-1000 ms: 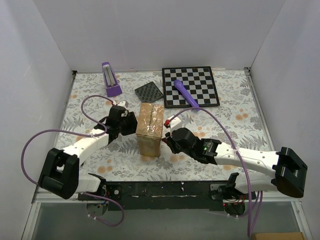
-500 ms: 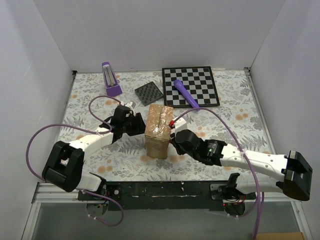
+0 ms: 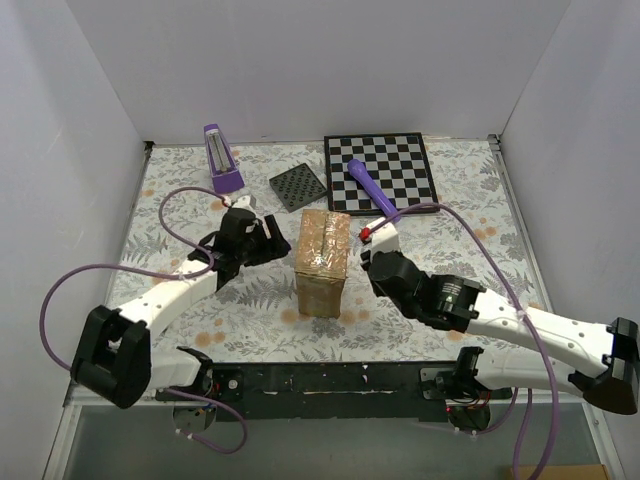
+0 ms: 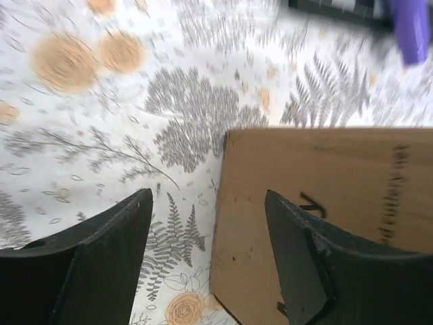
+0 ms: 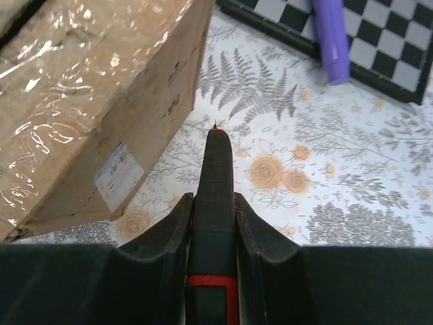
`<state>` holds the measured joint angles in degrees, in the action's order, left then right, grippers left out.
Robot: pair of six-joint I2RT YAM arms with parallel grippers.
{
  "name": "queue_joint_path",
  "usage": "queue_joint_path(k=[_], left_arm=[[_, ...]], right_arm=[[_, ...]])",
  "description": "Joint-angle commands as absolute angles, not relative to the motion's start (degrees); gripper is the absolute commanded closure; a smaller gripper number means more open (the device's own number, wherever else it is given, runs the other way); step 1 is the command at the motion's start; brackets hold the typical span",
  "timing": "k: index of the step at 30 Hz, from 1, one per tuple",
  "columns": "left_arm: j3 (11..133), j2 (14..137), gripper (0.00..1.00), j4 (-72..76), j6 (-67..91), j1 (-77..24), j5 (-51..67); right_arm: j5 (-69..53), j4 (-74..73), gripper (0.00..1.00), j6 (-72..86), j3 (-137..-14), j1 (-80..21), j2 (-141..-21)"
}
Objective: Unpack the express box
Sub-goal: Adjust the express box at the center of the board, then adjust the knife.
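The express box point(image 3: 323, 262), a brown carton with glossy tape on top, stands upright mid-table. My left gripper point(image 3: 272, 240) is open just left of it. In the left wrist view the box's plain side point(image 4: 325, 196) and its vertical edge show between the spread fingers point(image 4: 101, 257) of the left gripper point(image 4: 208, 196). My right gripper point(image 3: 375, 250) is just right of the box, apart from it, and shut on a black tool with a red band point(image 5: 215, 203). In the right wrist view point(image 5: 213, 201) the tool's tip points past the box's labelled side point(image 5: 120, 175).
A chessboard point(image 3: 380, 172) lies at the back right with a purple pen point(image 3: 370, 188) across the middle of its near edge. A dark perforated square tile point(image 3: 299, 187) lies behind the box. A purple upright object point(image 3: 222, 160) stands at the back left. White walls enclose three sides.
The box has slid to the right and turned a little. My left gripper followed it, then eased back. My right gripper has drawn back to the right, away from the box.
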<state>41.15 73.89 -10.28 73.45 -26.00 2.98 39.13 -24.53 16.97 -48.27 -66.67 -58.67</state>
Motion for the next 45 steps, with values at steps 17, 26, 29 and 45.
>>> queue_joint_path(k=[17, 26, 29, 45], left_arm=[[45.34, 43.24, 0.06, 16.79, 75.43, -23.82, 8.52], [59.77, 51.42, 0.02, 6.15, 67.23, -23.64, 36.28], [59.06, 51.50, 0.02, 7.73, 67.41, -23.55, 46.09], [55.99, 54.67, 0.12, 0.35, 59.33, -23.64, 63.46]], right_arm=[[16.11, -29.34, 0.99, 8.61, -81.63, -64.87, -58.44], [-19.32, -46.40, 0.99, 6.77, -100.46, -53.62, -70.40], [-25.03, -46.67, 0.99, 6.42, -98.98, -52.13, -71.19], [-34.54, -44.82, 0.99, 5.89, -99.93, -50.19, -74.97]])
